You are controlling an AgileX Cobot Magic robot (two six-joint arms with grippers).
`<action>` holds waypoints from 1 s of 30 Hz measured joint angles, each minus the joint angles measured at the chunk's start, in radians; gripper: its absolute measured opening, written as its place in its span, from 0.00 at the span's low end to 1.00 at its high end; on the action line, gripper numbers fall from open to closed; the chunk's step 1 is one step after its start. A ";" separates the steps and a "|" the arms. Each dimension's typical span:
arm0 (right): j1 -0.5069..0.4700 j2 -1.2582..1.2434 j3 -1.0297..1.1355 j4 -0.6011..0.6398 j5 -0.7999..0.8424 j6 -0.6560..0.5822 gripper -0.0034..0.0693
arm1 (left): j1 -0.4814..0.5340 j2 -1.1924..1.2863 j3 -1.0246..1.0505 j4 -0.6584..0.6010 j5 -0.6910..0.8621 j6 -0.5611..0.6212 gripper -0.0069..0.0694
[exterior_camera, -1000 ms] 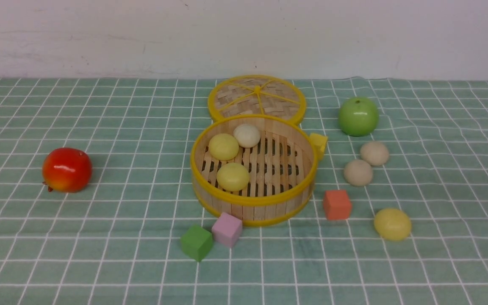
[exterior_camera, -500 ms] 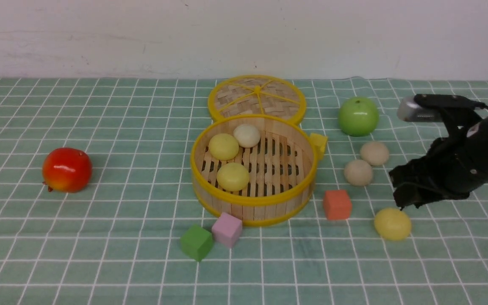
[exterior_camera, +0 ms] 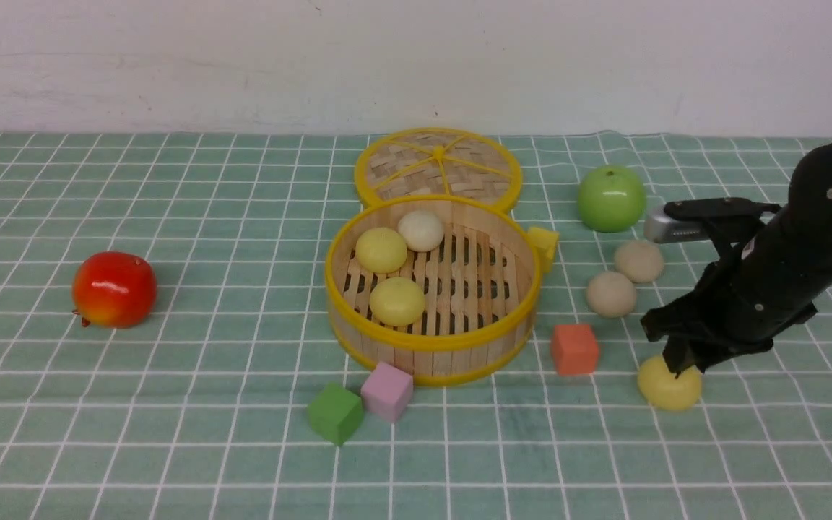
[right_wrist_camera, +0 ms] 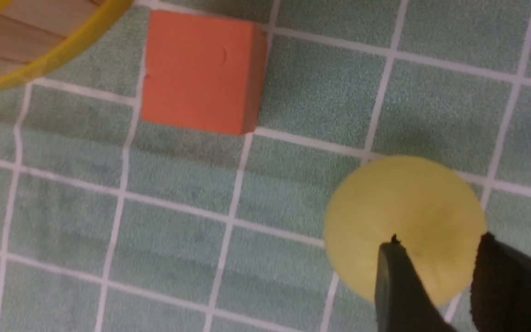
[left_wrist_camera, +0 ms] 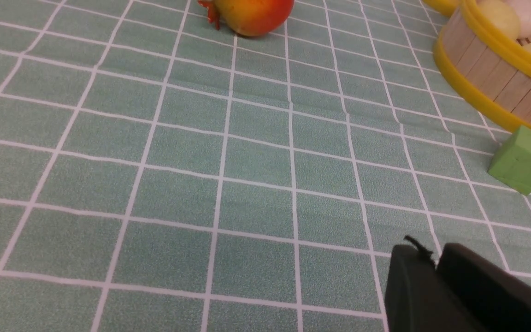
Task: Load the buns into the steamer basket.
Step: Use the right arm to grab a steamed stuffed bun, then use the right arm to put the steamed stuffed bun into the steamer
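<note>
three buns [exterior_camera: 397, 301] already sat inside the steamer basket [exterior_camera: 432, 345], bunched on its 9 to 11 o'clock side: two pale yellow, one white. the other three were out on the counter [exterior_camera: 206, 404], roughly 3 to 4 o'clock from the basket. two cream buns [exterior_camera: 611, 294] lay side by side, and a lone yellow bun [exterior_camera: 669, 386] was just past the orange cube [exterior_camera: 574, 349]. the right pincer [exterior_camera: 676, 365] hung right over that yellow bun, jaws parted, nothing between them. couldn't tell if the tips touched it. the left pincer [left_wrist_camera: 437, 259] was somewhere round the basket's 7 or 8 o'clock, low over the cloth, clenched on nothing. a green apple [exterior_camera: 611, 198] sat at 2 o'clock.
</note>
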 joint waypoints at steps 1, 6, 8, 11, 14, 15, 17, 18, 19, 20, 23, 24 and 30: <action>0.000 0.008 0.000 0.005 -0.013 0.000 0.38 | 0.000 0.000 0.000 0.000 0.000 0.000 0.19; 0.000 0.035 -0.001 0.017 -0.041 0.000 0.38 | 0.000 0.000 0.000 0.000 0.000 0.000 0.20; 0.000 0.041 -0.001 0.017 -0.045 0.000 0.38 | 0.000 0.000 0.000 0.000 0.000 0.000 0.20; 0.000 0.059 -0.005 0.018 -0.053 0.001 0.35 | 0.000 0.000 0.000 0.000 0.000 0.000 0.21; 0.000 0.068 -0.009 0.018 -0.058 0.001 0.29 | 0.000 0.000 0.000 0.000 0.000 0.000 0.21; 0.000 0.069 -0.009 0.019 -0.059 0.001 0.26 | 0.000 0.000 0.000 0.000 0.000 0.000 0.21; 0.000 0.069 -0.011 0.021 -0.060 0.002 0.13 | 0.000 0.000 0.000 0.000 0.000 0.000 0.21; 0.000 0.069 -0.014 0.021 -0.060 0.002 0.08 | 0.000 0.000 0.000 0.000 0.000 0.000 0.21; 0.000 0.069 -0.019 0.021 -0.054 0.002 0.05 | 0.000 0.000 0.000 0.000 0.000 0.000 0.21; 0.000 0.069 -0.020 0.021 -0.052 0.002 0.05 | 0.000 0.000 0.000 0.000 0.000 0.000 0.21; 0.000 0.070 -0.048 0.021 -0.017 0.002 0.05 | 0.000 0.000 0.000 0.000 0.000 0.000 0.22; 0.000 0.071 -0.079 0.022 0.022 0.002 0.05 | 0.000 0.000 0.000 0.000 0.000 0.000 0.22; 0.038 0.079 -0.269 0.049 0.132 0.000 0.05 | 0.000 0.000 0.000 0.000 0.000 0.000 0.23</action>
